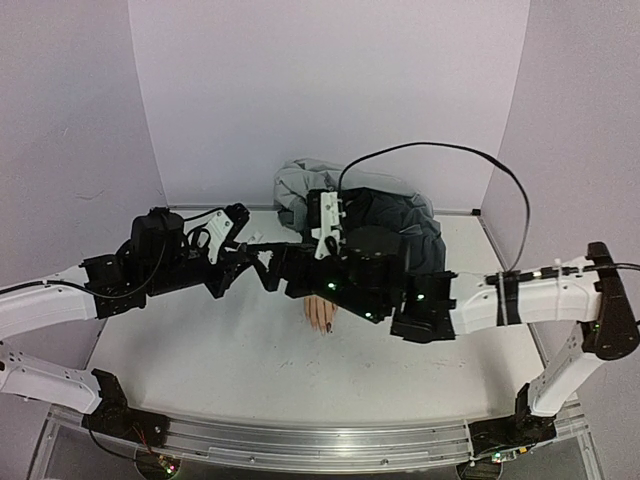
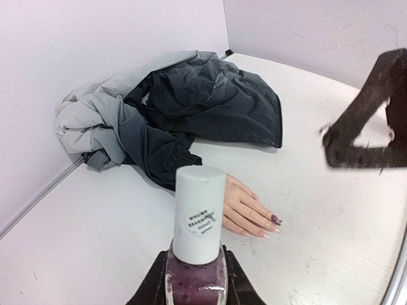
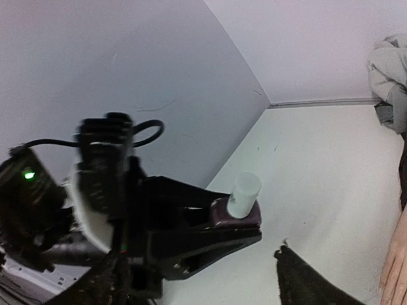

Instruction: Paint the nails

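Polish bottle [image 2: 198,254] pinched in left gripper [image 2: 196,283] jaws, nails [image 2: 276,220] apart, just beyond; right gripper [image 2: 340,143] jaws too blurry to tell

Pale lilac walls [image 1: 330,90] around a white table [image 1: 250,350], soft even light.

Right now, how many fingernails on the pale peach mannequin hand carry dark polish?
1: the dark purple nail at a fingertip of the pale peach mannequin hand. In the left wrist view the other visible nails look bare, though the white-capped polish bottle hides part of the hand.
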You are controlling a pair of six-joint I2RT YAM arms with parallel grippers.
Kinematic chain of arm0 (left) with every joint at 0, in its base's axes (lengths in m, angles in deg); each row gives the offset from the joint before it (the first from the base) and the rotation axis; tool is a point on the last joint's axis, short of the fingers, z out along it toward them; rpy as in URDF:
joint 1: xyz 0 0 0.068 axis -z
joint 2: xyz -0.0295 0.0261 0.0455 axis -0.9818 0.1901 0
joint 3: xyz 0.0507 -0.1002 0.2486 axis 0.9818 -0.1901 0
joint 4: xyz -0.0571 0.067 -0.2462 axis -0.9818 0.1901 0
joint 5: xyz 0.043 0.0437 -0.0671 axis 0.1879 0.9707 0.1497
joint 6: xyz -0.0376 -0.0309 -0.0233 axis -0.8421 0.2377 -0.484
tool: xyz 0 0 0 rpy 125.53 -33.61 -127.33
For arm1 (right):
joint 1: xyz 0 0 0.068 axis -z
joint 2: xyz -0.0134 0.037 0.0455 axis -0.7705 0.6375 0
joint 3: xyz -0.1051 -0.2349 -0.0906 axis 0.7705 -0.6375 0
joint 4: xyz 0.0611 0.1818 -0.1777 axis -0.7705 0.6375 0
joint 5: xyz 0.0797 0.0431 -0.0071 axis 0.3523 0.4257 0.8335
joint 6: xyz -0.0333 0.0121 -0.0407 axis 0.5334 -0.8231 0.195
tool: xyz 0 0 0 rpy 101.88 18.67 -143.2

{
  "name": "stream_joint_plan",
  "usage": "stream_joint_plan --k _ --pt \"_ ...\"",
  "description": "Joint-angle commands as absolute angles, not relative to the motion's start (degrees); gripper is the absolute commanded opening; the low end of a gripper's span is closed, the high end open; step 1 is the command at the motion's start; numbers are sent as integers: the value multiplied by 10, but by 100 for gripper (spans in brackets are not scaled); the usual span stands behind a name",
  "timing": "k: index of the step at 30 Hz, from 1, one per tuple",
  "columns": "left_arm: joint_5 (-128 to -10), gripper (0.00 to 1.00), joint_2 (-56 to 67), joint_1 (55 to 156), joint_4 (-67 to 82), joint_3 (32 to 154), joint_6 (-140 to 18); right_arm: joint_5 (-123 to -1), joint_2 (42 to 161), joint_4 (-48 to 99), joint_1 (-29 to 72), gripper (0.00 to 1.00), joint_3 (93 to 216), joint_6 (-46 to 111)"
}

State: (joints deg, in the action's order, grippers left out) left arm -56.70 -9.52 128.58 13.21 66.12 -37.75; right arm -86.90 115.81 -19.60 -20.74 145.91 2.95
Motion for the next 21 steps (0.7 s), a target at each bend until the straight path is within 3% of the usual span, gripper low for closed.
stream_joint_plan --k 1,9,14,21 --pt "-644 0 -95 1285 95 676 -404 -810 1043 -234 -189 96 1396 110" --pt "-928 0 -72 1270 91 696 -424 -462 1003 -238 -81 94 1329 155" --pt "-1004 0 -52 1270 89 703 -431 -406 1037 -252 -81 66 1353 154" --pt "-1037 0 -52 1270 88 706 -434 -368 1081 -297 -81 54 1371 132"
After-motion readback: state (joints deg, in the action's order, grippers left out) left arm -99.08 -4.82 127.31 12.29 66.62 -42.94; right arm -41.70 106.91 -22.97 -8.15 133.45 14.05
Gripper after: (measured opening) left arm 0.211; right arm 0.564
